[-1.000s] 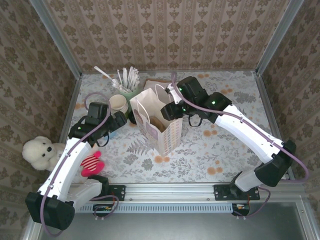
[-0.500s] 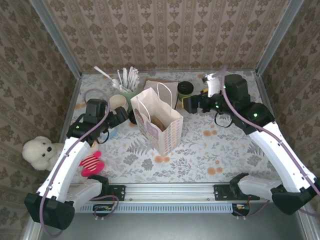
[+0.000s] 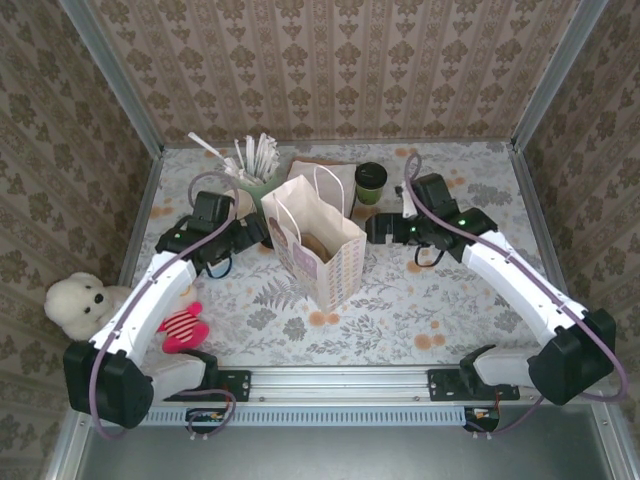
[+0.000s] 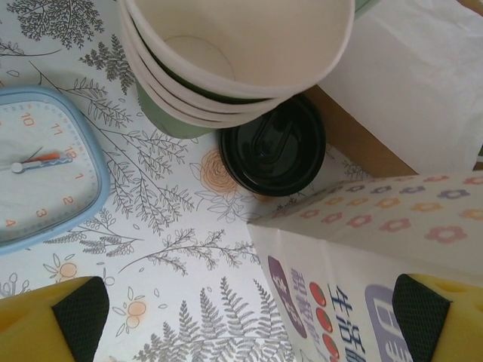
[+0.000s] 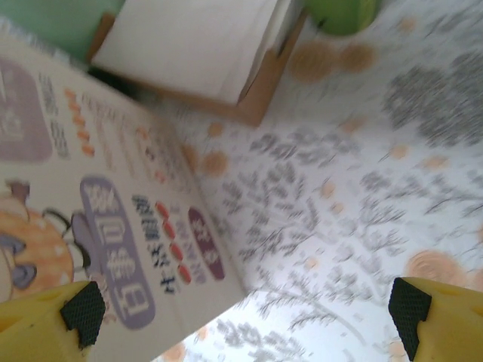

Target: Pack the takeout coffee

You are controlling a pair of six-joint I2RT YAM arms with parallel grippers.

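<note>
the flower-printed table [image 3: 400, 310] is occupied at its centre by an upright, open paper bag [image 3: 325, 250]. the bag is flanked by both arms: the left gripper [image 4: 249, 320] is held just beside its left face and the right gripper [image 5: 247, 317] just beside its right face (fingers spread wide on each, nothing grasped). a stack of lidless cups [image 4: 234, 60] is seen ahead of the left gripper. the takeout coffee [image 3: 370, 182] is stood upright on the table behind the bag, outside it and apart from both grippers. a loose black lid [image 4: 273, 154] is laid just beside the stack.
</note>
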